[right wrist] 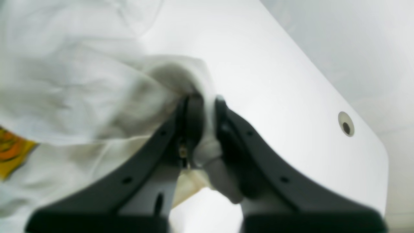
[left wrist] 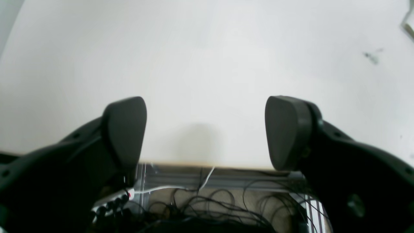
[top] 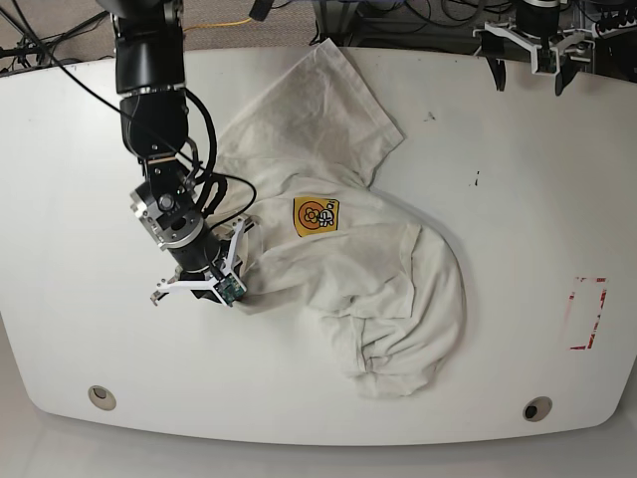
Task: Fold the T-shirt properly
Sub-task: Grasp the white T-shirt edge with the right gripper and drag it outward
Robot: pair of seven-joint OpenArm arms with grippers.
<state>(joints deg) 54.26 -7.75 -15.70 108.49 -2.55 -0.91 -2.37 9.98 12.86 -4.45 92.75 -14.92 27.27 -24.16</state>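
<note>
T-shirt [top: 338,249] lay crumpled, badge [top: 316,216] up, on the white tabletop [top: 518,249], its edge clamped in the right claw [right wrist: 207,129], seemingly to drag it flat, while the left claw [left wrist: 207,132] hung apart beyond the shirt, at the tabletop's edge.

Bright, even light; right wrist view blurred, faint shadows.
</note>
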